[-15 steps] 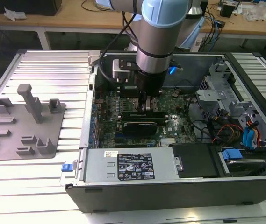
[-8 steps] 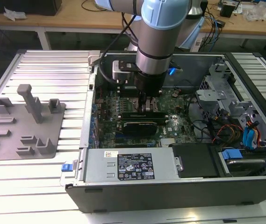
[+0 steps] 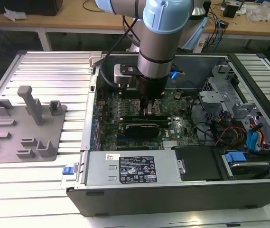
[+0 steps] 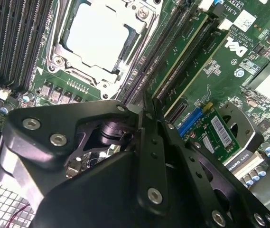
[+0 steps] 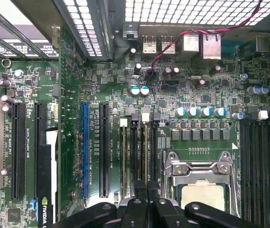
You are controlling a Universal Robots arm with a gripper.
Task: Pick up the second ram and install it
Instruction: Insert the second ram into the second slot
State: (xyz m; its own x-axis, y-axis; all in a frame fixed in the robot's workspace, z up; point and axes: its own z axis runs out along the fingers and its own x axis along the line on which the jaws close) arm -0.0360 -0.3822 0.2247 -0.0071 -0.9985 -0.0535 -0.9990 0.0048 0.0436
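My gripper [image 3: 150, 108] reaches down into the open computer case [image 3: 172, 194], over the motherboard. In both wrist views its black fingers [image 4: 146, 123] are pressed together with nothing between them. The second ram [image 4: 182, 52] is a thin green stick standing edge-up in a memory slot beside the processor socket [image 4: 97, 33]. In the first wrist view the ram [image 5: 145, 152] runs straight under my gripper [image 5: 146, 190]. The fingertips sit over the middle of it; I cannot tell whether they touch it. Another green stick [image 4: 197, 61] stands two slots further from the socket.
A grey holder tray [image 3: 25, 128] lies outside the case at the exterior view's left. Inside are a black card [image 3: 142, 128], the power supply [image 3: 132, 166], a drive cage [image 3: 220, 95] and loose cables [image 3: 229, 133]. More black memory slots [image 5: 260, 166] flank the socket's other side.
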